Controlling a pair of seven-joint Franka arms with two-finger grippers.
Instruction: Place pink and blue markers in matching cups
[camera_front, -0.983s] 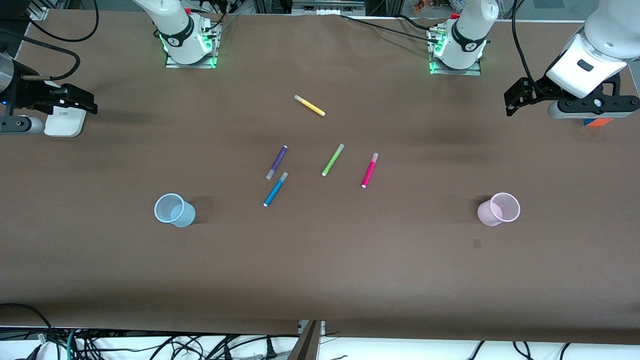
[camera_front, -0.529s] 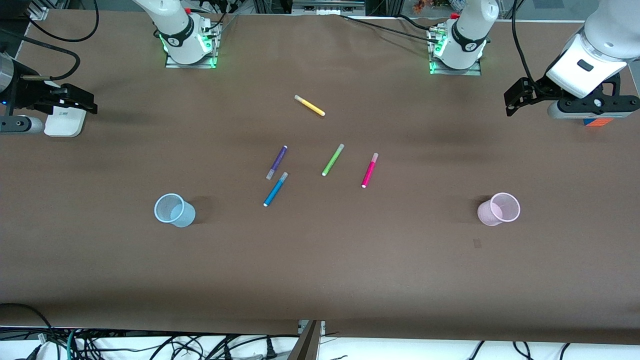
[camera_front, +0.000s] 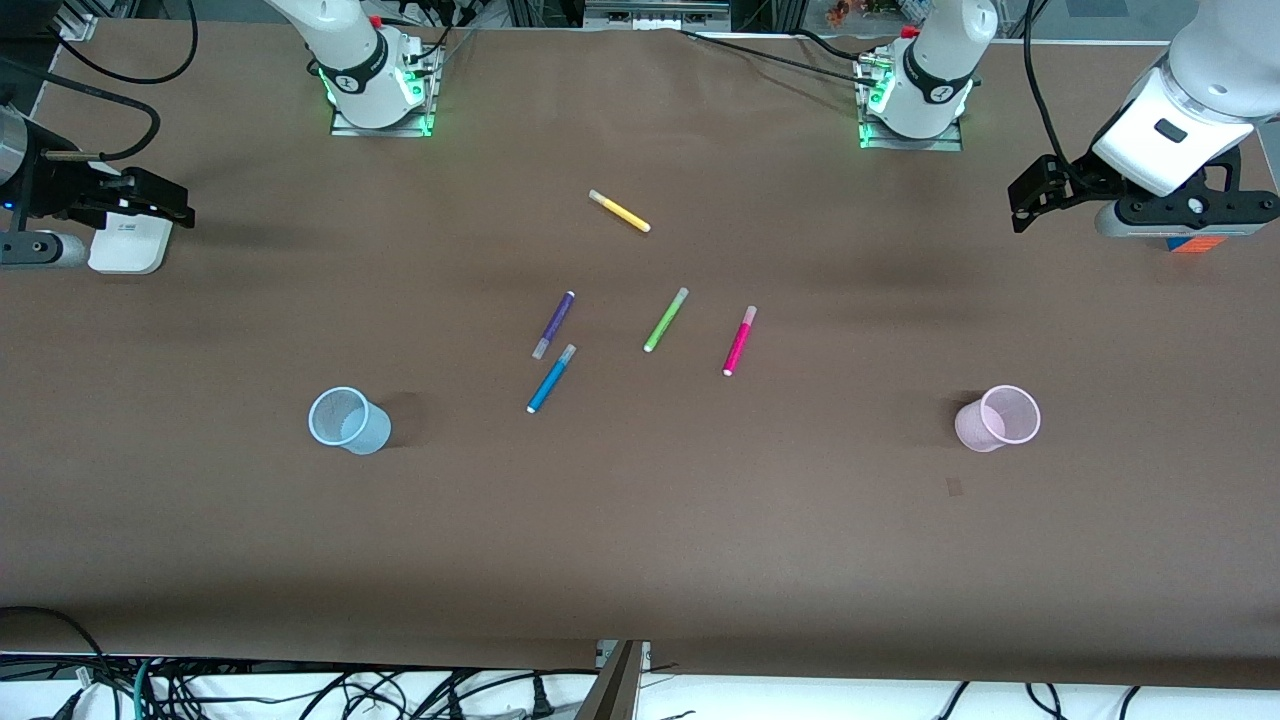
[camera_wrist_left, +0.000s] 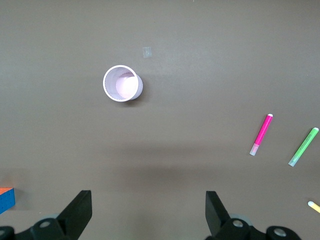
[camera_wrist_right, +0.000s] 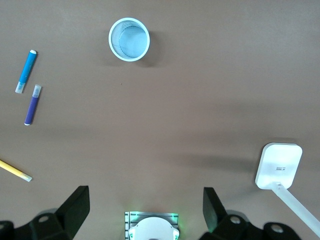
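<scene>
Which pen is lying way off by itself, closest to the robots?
The slim yellow felt pen. The purple, blue, green and pink pens cluster nearer the front camera.

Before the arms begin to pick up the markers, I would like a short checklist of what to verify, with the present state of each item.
1. Pink marker lies free on the table, touching no other pen: ok.
2. Blue marker is free to grasp: cannot tell; the purple pen lies close beside it, so the fingers may have little room.
3. Pink cup stands upright and empty: ok.
4. Blue cup stands upright and empty: ok.
5. Left gripper is open, over bare table at the left arm's end: ok.
6. Right gripper is open, over the right arm's end: ok.
</scene>
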